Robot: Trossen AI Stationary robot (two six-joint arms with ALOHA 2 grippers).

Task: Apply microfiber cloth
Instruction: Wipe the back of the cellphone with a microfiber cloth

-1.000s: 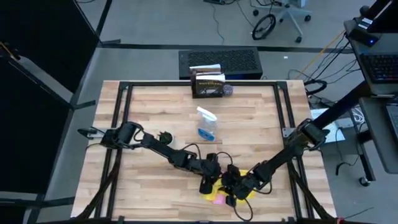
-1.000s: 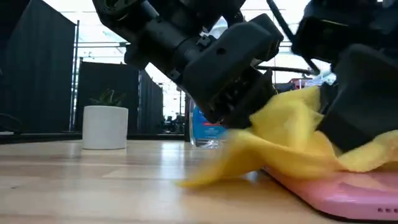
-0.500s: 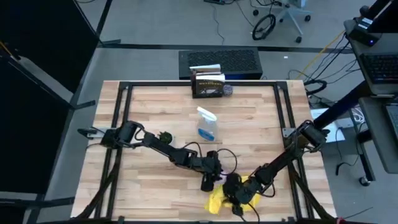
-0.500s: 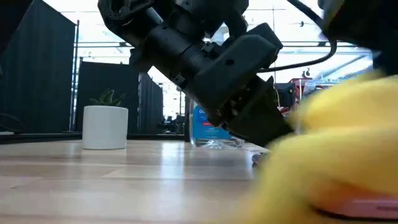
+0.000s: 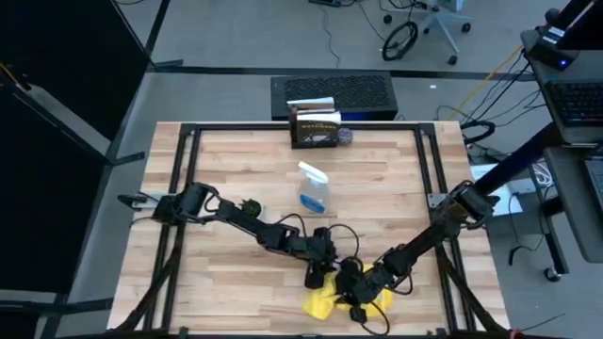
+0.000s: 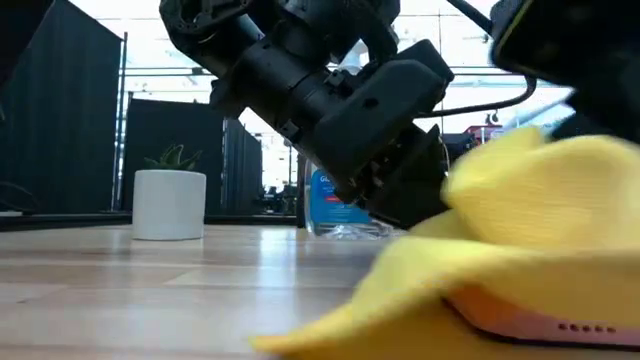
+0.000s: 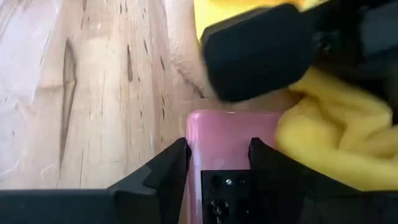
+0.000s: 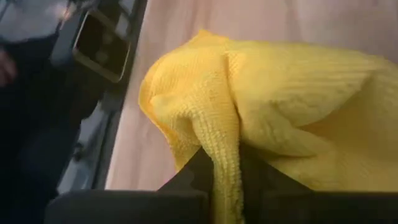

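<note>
Wooden table (image 5: 226, 179), right gripper (image 8: 225, 167) pinching microfiber cloth (image 8: 292, 99); left gripper (image 7: 217, 158) clamped around pink phone (image 7: 227, 140)

Mostly buried under the yellow cloth (image 6: 530, 230): a pink phone (image 6: 520, 315), only its near edge showing. Cut off at right.

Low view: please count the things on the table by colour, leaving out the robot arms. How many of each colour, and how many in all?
Yellow: 1, the microfiber cloth
Pink: 1, the phone under the cloth
Blue: 1, the spray bottle with blue liquid
White: 1, the pot with a plant
Total: 4
</note>
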